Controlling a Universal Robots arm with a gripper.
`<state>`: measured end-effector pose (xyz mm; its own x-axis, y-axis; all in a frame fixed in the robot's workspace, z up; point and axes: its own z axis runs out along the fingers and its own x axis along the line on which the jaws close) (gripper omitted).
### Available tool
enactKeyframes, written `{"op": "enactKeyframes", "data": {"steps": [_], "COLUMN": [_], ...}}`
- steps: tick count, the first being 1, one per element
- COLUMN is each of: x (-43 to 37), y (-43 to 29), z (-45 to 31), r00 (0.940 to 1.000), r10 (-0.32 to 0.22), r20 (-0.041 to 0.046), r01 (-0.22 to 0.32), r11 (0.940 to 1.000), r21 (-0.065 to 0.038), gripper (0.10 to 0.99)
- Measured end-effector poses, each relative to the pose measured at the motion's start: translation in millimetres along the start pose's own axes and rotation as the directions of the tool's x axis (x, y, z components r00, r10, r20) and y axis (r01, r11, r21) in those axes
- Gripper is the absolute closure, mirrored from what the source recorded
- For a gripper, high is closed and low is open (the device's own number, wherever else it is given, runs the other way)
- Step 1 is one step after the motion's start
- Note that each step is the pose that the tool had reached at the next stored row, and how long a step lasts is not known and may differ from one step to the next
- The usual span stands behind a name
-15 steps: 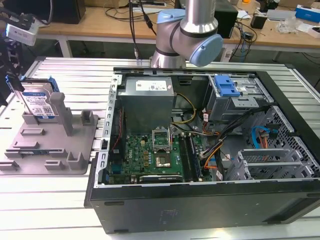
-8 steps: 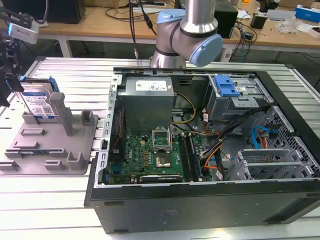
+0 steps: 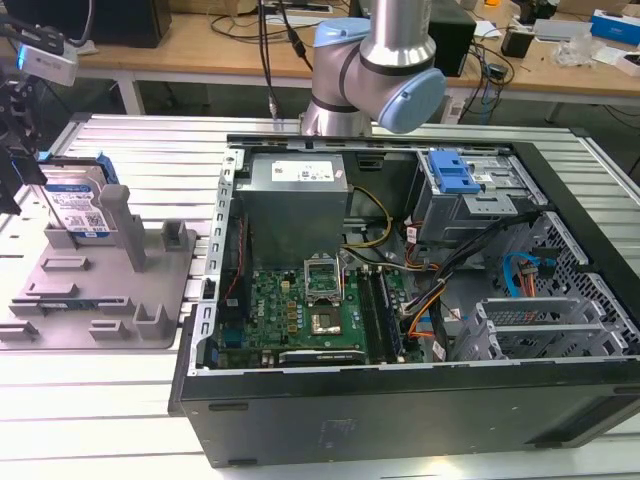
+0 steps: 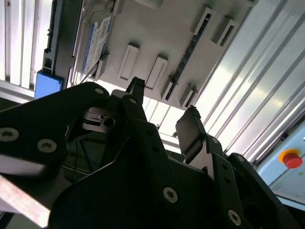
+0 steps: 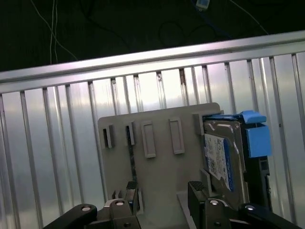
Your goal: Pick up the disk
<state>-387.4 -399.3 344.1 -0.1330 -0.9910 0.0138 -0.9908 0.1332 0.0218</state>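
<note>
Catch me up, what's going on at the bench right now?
The robot arm holds its tool near the grey fixture, which lies beside the open computer case. The jaws are open with nothing between them. The disk stands on edge in the fixture, untouched and off to one side of the tool, so it has not been picked up yet.

arm (image 3: 380, 45): round silver-grey joint housings, pale blue end caps (image 3: 412, 97)
gripper (image 4: 164, 102): matte black, angular linkage plates
screws (image 4: 170, 193): silver round heads, set into the black plates
fingers (image 4: 191, 134): black, flat, narrowing to blunt tips
</note>
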Motion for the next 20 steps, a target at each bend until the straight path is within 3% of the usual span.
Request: {"op": "enactKeyframes", "data": {"steps": [5, 8, 16, 20], "x": [-18.3, -39.4, -75.4, -82.5], "y": [4.7, 9.4, 15.5, 21.4], "z": [-0.2, -0.4, -0.7, -0.6], "r00": [0.9999, 0.9997, 0.999, 0.9985], "r10": [-0.011, -0.023, -0.044, -0.053], "r20": [-0.002, -0.0038, -0.0073, -0.0087], "r01": [0.011, 0.023, 0.044, 0.053], "r11": [0.9999, 0.9997, 0.999, 0.9986], "r21": [0.0, 0.001, 0.001, 0.002], "gripper": [0.545, 0.545, 0.545, 0.545]}}
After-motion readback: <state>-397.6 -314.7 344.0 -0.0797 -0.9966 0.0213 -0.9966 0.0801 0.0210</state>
